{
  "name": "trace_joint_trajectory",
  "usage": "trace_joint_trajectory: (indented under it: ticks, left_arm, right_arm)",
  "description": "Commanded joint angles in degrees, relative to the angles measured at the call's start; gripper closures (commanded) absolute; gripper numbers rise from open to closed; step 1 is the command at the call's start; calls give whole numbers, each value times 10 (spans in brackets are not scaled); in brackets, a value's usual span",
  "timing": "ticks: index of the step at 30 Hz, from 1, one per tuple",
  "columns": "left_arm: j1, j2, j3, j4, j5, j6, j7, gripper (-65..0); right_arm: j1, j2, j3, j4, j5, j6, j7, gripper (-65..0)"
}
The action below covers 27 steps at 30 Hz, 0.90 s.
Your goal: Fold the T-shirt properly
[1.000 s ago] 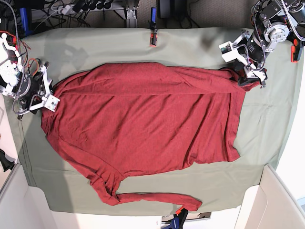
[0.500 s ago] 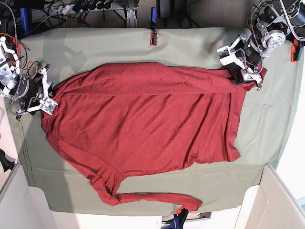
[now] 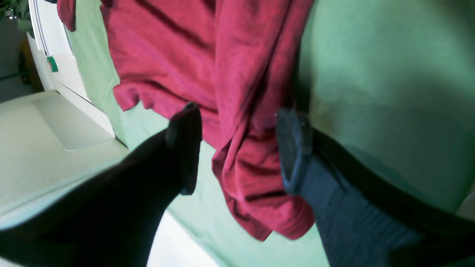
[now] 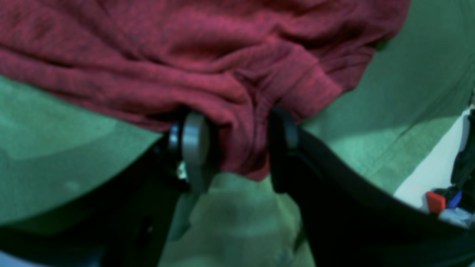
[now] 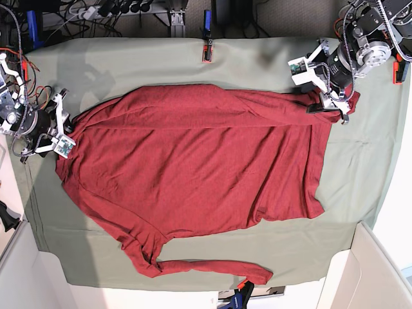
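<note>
Where the left gripper (image 3: 237,148) stands, its dark, blunt jaws are spread wide, a bunched corner of the shirt (image 5: 193,161) hanging between them; the far finger touches cloth, the near one stands clear, so no firm hold shows. Right gripper (image 4: 233,152): jaws partly apart, a thick roll of heathered knit filling the gap and touching both pads, seemingly pinched. Shirt: brick-red, soft, lying spread and creased across the cloth (image 5: 129,64), one long sleeve trailing along the near edge. Cloth: sage-green, matte, covering the table. Red clamp (image 5: 207,51) on the far edge.
</note>
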Motion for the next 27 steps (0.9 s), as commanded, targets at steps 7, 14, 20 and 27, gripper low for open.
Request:
trace_joint_trajectory:
  ticks: [7,14,20,27]
  left_arm:
    - [-16,45,-5,-66,32,6,-31,-352]
    - [-45,54,-5,-129,46,6,-65,-352]
    - [-84,76,-4,-170,43,4,-77,-352]
    - [-91,90,-4,-203,55,-49,-108,-228]
  right_arm:
    - [1,6,0,-7,-15,2,-20,-252]
    - [1,3,0,-7,-15,1,-20,-252]
    - [1,-11,0,-7,-15,-5,-20,-252]
    - [2,-11,0,-7,-15,-18,-20,-252]
